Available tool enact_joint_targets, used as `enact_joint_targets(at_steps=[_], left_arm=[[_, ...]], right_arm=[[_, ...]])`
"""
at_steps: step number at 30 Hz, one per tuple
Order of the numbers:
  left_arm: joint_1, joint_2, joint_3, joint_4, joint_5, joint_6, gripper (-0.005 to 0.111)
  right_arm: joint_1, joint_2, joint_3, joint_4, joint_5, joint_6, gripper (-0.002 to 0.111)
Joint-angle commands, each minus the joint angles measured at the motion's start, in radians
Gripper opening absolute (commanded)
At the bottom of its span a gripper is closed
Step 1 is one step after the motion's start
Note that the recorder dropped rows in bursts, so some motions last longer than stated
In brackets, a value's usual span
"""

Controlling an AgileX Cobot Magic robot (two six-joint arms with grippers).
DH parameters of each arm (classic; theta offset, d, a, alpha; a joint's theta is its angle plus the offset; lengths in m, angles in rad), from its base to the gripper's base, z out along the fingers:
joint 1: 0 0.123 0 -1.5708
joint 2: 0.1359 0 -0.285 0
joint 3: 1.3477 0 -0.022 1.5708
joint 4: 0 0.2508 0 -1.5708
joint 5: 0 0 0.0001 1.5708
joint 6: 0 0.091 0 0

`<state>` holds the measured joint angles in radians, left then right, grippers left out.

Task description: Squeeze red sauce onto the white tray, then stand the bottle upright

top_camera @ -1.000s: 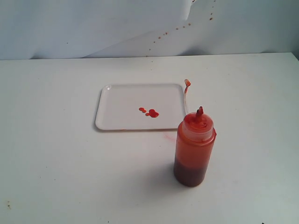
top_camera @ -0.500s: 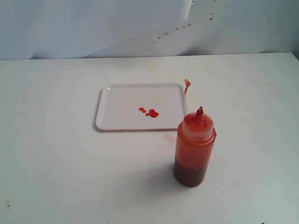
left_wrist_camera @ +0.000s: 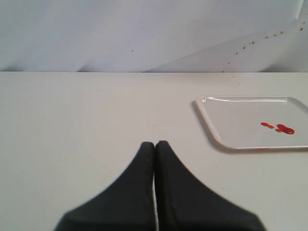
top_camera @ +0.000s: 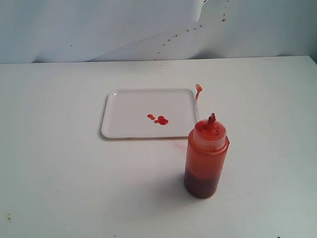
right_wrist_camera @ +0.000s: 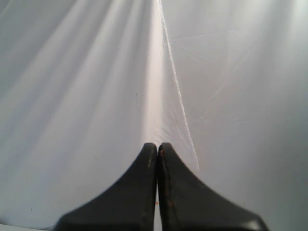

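We find nothing changed on the worktop between the earlier exterior pictures and now. The bottle (top_camera: 206, 161) shows no shift, turn or tilt on the worktop (top_camera: 59, 163), and its cap strap (top_camera: 197, 99) has the same bend. The blobs of red sauce (top_camera: 159, 119) on the white tray (top_camera: 129, 111) match in number, shape and spread, and the tray's edges fall on the same lines. No earlier wrist pictures came with this moment, so we cannot tell whether the left tool (left_wrist_camera: 154, 144) or the right tool (right_wrist_camera: 157, 145), both pressed closed, has moved.
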<state>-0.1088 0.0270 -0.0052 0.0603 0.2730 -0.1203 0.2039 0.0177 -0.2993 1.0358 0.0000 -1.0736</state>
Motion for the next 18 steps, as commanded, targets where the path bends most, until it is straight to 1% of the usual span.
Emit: enact_joint_targets(at_steps=[1, 8, 18], left_arm=[[0.001, -0.004, 0.005, 0.005, -0.002, -0.011, 0.0], [0.001, -0.004, 0.005, 0.005, -0.002, -0.006, 0.0], [0.031, -0.004, 0.005, 0.003, 0.004, -0.003, 0.0]], right_arm=[[-0.003, -0.002, 0.0, 0.001, 0.0, -0.001, 0.0], [-0.003, -0.002, 0.0, 0.001, 0.0, -0.001, 0.0], [-0.003, -0.002, 0.0, 0.001, 0.0, -0.001, 0.0]])
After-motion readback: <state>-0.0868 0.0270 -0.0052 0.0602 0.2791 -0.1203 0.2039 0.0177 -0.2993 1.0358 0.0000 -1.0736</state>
